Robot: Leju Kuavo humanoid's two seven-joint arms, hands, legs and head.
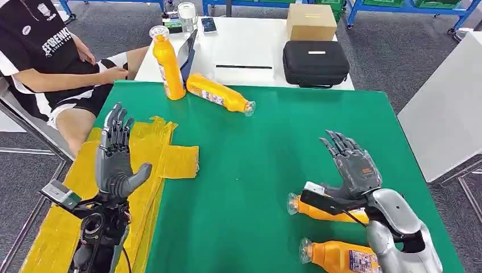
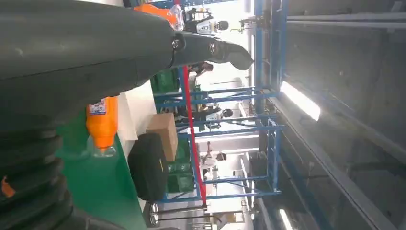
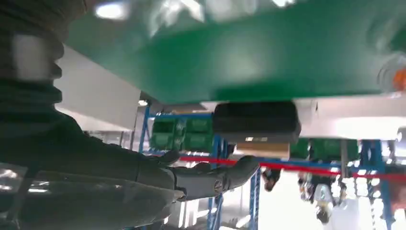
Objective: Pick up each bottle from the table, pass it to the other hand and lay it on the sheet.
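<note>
On the green table [image 1: 273,142] are several orange bottles. One stands upright [image 1: 167,63] at the far left edge, and one lies on its side [image 1: 219,93] beside it, also seen in the left wrist view [image 2: 102,124]. Two more lie near the front right: one [image 1: 321,209] partly under my right wrist, another [image 1: 341,256] nearer me. My right hand [image 1: 352,165] hovers open above the table, fingers spread, holding nothing. My left hand [image 1: 115,153] is raised open over the yellow sheet [image 1: 165,153], empty. The left hand's fingers [image 2: 210,48] stretch out straight.
A person sits at the far left beside the table [image 1: 51,62]. Behind the green table is a white table [image 1: 250,51] carrying a black case [image 1: 315,62], a cardboard box [image 1: 310,21], a phone and a cup. Another white surface [image 1: 449,108] stands at the right.
</note>
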